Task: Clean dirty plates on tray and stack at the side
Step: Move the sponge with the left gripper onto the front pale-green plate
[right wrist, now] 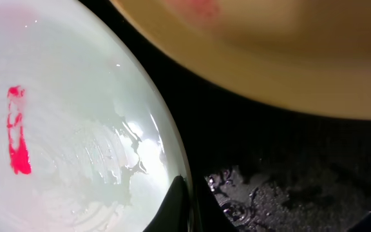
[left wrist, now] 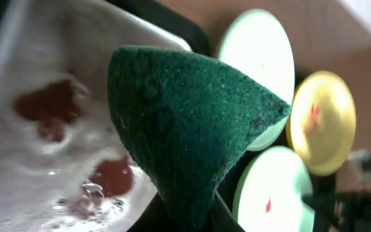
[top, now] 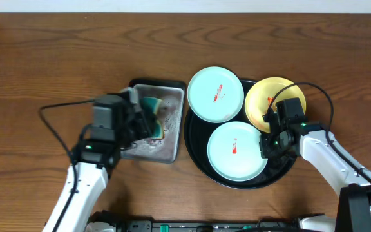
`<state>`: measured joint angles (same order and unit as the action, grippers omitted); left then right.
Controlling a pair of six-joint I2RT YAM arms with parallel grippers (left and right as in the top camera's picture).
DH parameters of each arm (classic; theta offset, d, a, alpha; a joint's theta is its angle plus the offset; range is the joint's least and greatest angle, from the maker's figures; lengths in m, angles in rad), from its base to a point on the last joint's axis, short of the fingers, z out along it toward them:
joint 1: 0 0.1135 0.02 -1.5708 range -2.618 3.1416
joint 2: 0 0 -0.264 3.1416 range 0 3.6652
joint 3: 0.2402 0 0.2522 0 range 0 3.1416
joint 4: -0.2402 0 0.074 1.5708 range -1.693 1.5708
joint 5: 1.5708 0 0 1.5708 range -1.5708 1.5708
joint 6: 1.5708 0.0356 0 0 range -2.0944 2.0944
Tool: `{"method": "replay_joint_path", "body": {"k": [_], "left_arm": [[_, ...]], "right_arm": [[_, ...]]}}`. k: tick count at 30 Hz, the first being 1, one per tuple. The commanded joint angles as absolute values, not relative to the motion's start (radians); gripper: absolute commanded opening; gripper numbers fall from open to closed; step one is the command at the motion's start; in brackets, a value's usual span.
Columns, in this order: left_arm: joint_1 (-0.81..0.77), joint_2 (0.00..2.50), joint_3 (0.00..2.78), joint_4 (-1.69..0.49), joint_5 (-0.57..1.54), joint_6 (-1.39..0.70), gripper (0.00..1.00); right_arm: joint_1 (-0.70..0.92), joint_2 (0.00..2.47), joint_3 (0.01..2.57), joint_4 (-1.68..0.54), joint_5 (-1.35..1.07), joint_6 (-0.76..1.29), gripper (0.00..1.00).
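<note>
Two pale mint plates and a yellow plate [top: 274, 103] rest on the round black tray [top: 195, 138]; each shows a red smear. My right gripper [top: 265, 149] is shut on the right rim of the near mint plate [top: 236, 151]. The right wrist view shows one dark finger [right wrist: 172, 206] lying on that plate [right wrist: 63, 129] and the other outside its rim, over the wet tray [right wrist: 288, 167]. The far mint plate [top: 216, 94] lies untouched. My left gripper [top: 152, 111] is shut on a green sponge [left wrist: 192, 116], holding it over the grey metal tray [left wrist: 44, 161].
The rectangular grey metal tray [top: 150, 145] sits just left of the black tray and holds foamy water with reddish-brown patches. Bare wooden table [top: 57, 51] lies behind and to the left. Cables trail from both arms.
</note>
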<state>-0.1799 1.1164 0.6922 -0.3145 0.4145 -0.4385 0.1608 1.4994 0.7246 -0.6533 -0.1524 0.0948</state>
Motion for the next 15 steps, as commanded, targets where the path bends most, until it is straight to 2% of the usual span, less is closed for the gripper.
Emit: {"method": "replay_joint_path", "body": {"k": [1, 7, 15], "left_arm": [[-0.290, 1.111, 0.693, -0.313, 0.289, -0.377, 0.07], [-0.458, 1.124, 0.723, -0.308, 0.271, -0.381, 0.07], [-0.662, 1.272, 0.724, -0.163, 0.268, -0.561, 0.07]], "right_arm": [[0.159, 1.505, 0.738, -0.671, -0.214, 0.087, 0.01], [0.159, 1.505, 0.738, -0.706, -0.245, 0.079, 0.01], [0.159, 1.505, 0.738, -0.710, -0.297, 0.073, 0.01]]}}
